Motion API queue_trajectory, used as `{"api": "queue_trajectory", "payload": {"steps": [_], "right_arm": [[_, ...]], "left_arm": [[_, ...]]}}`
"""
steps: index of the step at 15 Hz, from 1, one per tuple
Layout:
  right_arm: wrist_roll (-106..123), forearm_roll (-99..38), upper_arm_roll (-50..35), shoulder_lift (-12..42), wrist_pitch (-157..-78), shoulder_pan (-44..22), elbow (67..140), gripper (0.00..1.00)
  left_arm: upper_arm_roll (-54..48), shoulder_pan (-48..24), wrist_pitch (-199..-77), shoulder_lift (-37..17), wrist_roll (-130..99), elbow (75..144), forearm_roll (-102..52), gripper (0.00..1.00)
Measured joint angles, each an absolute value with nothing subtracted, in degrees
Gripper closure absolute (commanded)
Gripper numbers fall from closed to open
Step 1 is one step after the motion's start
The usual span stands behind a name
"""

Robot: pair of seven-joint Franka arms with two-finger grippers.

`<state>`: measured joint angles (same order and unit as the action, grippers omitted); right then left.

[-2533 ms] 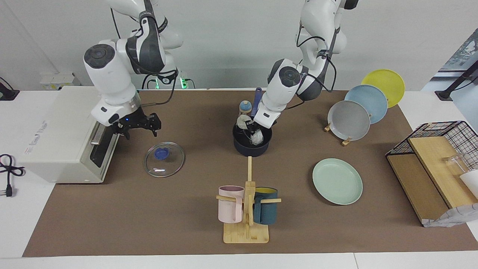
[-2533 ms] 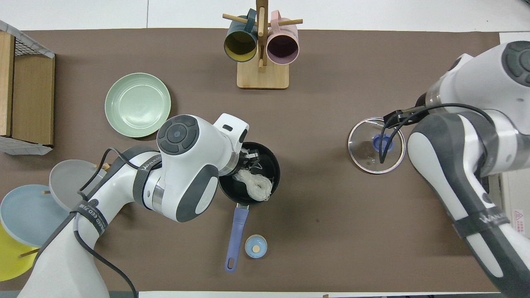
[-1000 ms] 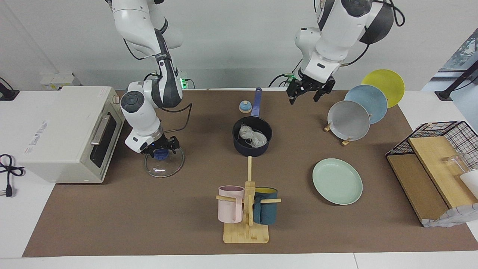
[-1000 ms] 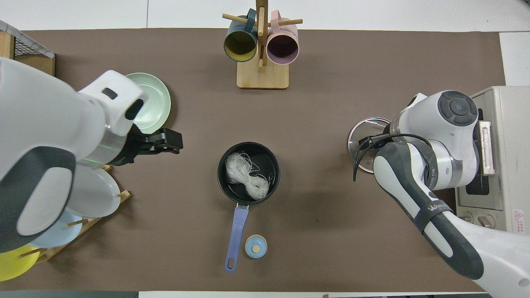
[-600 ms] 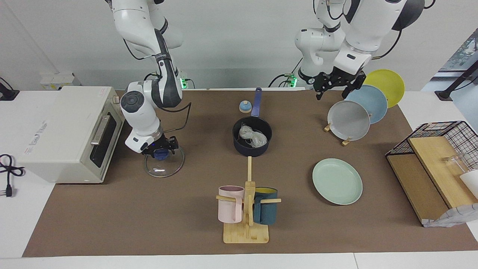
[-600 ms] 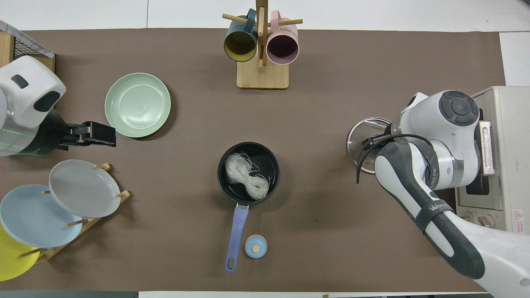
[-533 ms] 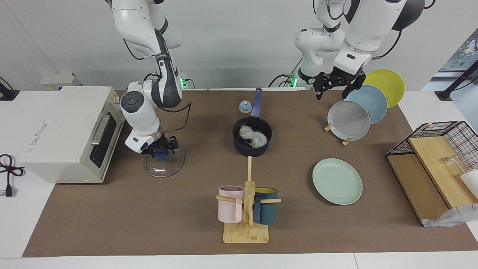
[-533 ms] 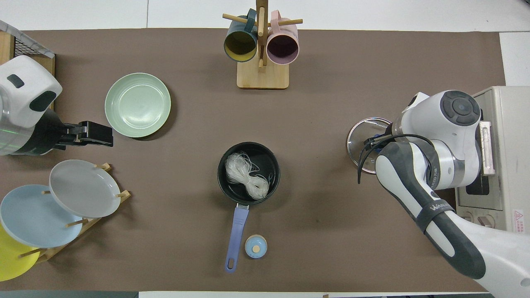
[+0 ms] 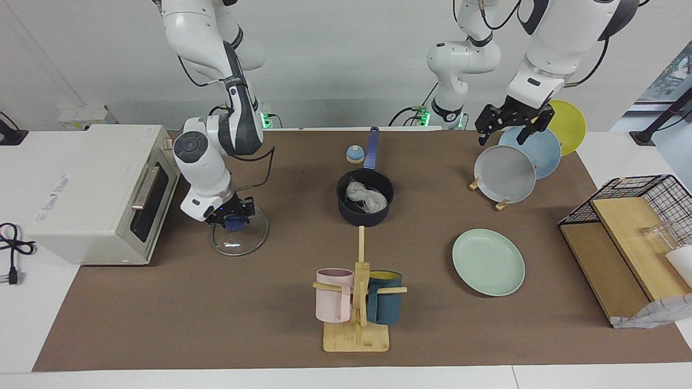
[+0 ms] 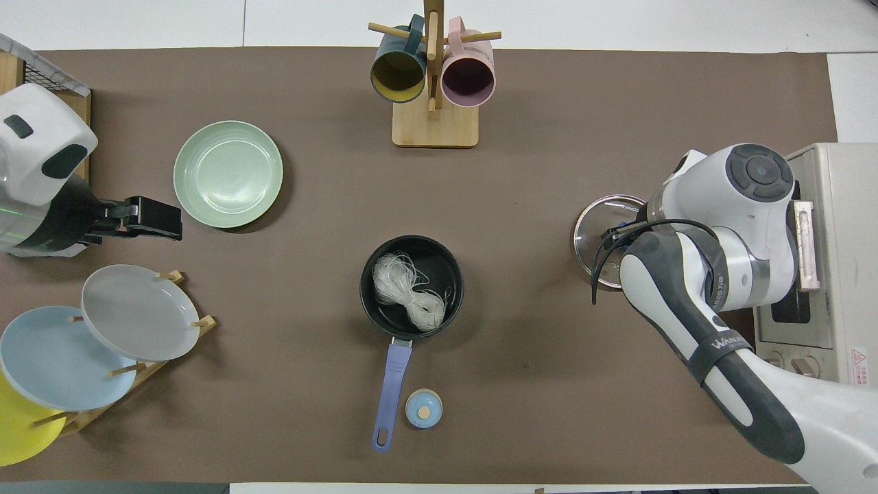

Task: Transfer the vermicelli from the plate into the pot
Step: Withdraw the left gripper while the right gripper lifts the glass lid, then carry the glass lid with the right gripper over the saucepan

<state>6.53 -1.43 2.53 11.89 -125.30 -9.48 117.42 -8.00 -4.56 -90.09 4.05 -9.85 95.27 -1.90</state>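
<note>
The vermicelli (image 9: pixel 367 198) lies as two whitish nests inside the dark navy pot (image 9: pixel 351 213), in the middle of the mat; it also shows in the overhead view (image 10: pixel 409 293) in the pot (image 10: pixel 439 254). The mint-green plate (image 9: pixel 488 262) is bare, farther from the robots toward the left arm's end; it also shows in the overhead view (image 10: pixel 228 173). My left gripper (image 9: pixel 511 129) is open and empty, raised over the plate rack. My right gripper (image 9: pixel 232 215) is down on the blue knob of a glass lid (image 9: pixel 240 243), fingers closed around it.
A rack with grey (image 9: pixel 505 174), light blue and yellow plates stands at the left arm's end. A toaster oven (image 9: pixel 86 192) stands at the right arm's end. A mug tree (image 9: pixel 357 302) is farther out from the pot. A small blue bell (image 9: pixel 354 155) sits by the pot handle.
My left gripper left the second nest in the pot, then rose and swung away over the plate rack. My right gripper came down onto the lid's knob; the lid has shifted slightly.
</note>
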Motion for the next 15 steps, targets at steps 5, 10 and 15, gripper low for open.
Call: {"api": "queue_trajectory", "payload": {"steps": [5, 10, 15], "right_arm": [[3.88, -1.42, 2.44, 11.91, -114.87, -12.89, 108.32, 0.69], [-11.63, -1.41, 2.16, 13.40, -104.59, -22.97, 96.70, 0.68], [-26.77, -1.44, 2.04, 15.28, -104.70, -32.04, 93.66, 0.68]], "left_arm": [[-7.15, -5.98, -87.86, 2.09, -9.85, 95.14, -1.57, 0.00], [-5.19, -7.32, -87.17, 1.92, -9.88, 94.92, -3.35, 0.00], [-4.94, -7.40, -87.35, 1.92, -9.95, 94.62, -3.48, 0.00]]}}
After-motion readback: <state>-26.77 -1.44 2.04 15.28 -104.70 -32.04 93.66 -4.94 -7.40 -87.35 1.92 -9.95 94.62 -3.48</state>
